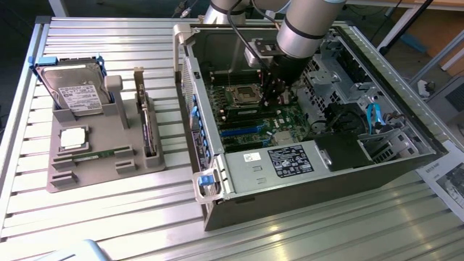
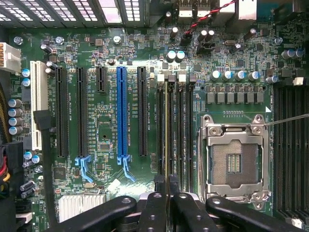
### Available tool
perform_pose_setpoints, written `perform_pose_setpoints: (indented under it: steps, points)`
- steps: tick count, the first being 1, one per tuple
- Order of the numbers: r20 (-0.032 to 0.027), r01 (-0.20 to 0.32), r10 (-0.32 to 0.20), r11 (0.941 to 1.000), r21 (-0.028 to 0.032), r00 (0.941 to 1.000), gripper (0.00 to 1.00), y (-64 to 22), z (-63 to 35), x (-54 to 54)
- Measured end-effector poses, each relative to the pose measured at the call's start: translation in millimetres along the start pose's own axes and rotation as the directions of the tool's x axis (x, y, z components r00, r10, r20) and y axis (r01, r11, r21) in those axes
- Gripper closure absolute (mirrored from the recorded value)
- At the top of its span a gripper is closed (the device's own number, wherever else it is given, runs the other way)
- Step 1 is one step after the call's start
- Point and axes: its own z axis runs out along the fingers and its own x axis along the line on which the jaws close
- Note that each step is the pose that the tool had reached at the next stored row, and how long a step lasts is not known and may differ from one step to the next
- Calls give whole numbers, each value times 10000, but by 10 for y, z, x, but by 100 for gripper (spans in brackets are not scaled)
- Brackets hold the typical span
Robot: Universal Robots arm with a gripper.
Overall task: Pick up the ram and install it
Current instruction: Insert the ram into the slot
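Where my arm [image 1: 308, 24] reaches down into the open computer case [image 1: 254, 168], which stands on the slatted counter [image 1: 108, 217] toward its edge at the exterior view's right, my end effector [image 1: 274, 98] [image 2: 166, 187] is pinched narrow on the ram [image 2: 166, 125], a thin green stick seen edge-on. The ram stands on its long edge in line with one of the dark memory slots [image 2: 179, 130], just beside the silver-framed processor socket [image 2: 234, 162]; I cannot tell whether it is seated. A second stick [image 1: 94, 156] of the same kind lies in a grey holder tray [image 1: 101, 136] near the counter's edge at the exterior view's left.
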Motion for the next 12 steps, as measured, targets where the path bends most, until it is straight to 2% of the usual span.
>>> perform_pose_setpoints:
  steps: [2,9,12]
  points:
    - [40,-1,1,10000,0,10000,88,1,0,14]
    - [53,0,0,10000,0,10000,88,0,-1,18]
    - [96,4,-4,10000,-1,10000,88,0,-2,21]
